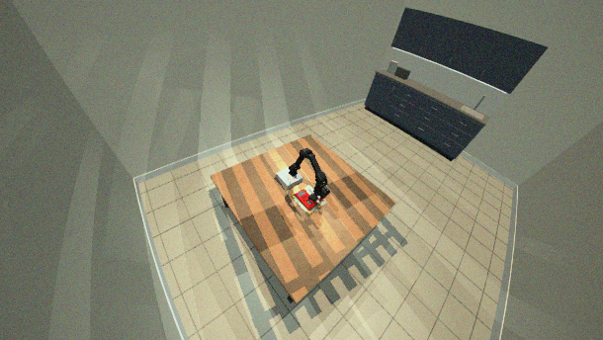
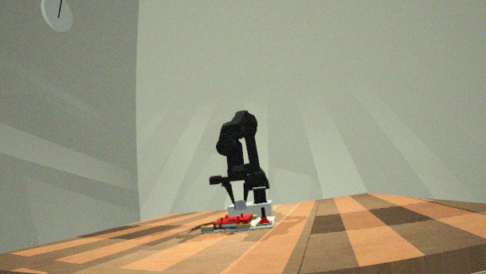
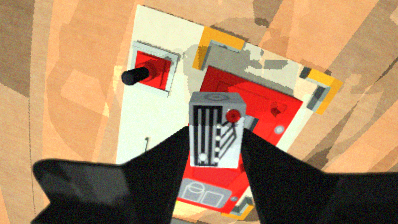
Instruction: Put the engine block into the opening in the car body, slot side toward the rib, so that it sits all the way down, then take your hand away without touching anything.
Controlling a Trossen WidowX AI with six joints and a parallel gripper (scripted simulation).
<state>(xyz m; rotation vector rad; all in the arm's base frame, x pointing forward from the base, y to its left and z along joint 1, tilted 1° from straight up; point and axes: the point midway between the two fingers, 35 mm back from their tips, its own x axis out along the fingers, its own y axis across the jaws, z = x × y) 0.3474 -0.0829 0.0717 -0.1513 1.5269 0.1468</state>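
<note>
The engine block (image 3: 216, 145) (image 2: 240, 205) is a small grey-white box with black stripes and a red dot. My gripper (image 3: 214, 132) (image 2: 239, 202) is shut on it and holds it above the red car body (image 3: 250, 89) (image 2: 233, 220) (image 1: 302, 199). In the exterior view a gap shows between block and body. The block hides the middle of the car body in the wrist view, so the opening and the rib cannot be made out clearly. The body lies between yellow corner brackets and is turned relative to the block in the wrist view.
The car body lies on a pale board (image 3: 162, 30). Beside it on the board a black upright knob (image 3: 135, 76) stands on a red square base. The arm stands on a white box (image 1: 287, 179) behind the board. The wooden table (image 1: 316, 242) carries everything.
</note>
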